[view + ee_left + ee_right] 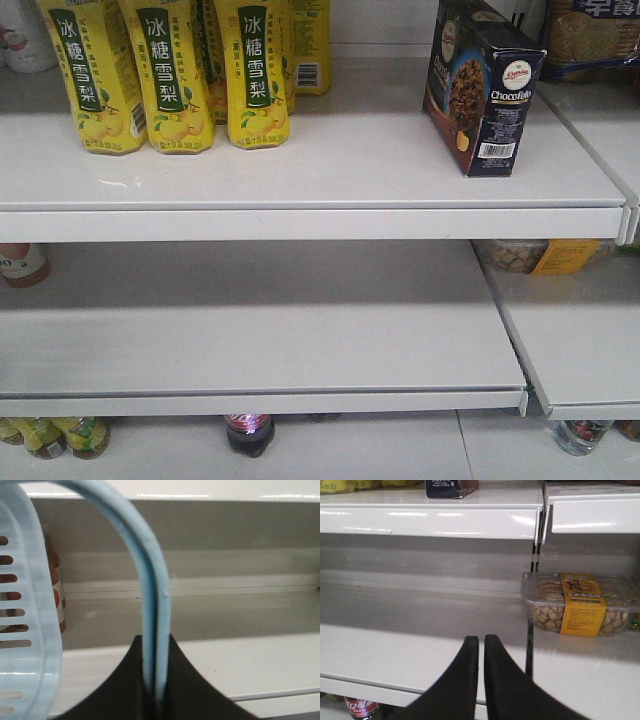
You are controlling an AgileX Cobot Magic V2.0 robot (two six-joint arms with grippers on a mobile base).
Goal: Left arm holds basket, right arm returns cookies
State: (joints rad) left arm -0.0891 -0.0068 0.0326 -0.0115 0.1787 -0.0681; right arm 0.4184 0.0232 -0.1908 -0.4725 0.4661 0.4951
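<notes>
Cookies [484, 85] upright near top shelf's [330, 165] right front corner, apparently returned | right tool [481, 647] closed, empty | left tool [155, 692] clamps basket [22, 615] handle, steadying it

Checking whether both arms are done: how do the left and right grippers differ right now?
The left gripper is shut on the basket handle, pale blue loops pinched between its fingers; the right gripper is shut on nothing. The left faces a bare shelf; the right hovers below the shelf where the cookie box stands. Both are black.
</notes>
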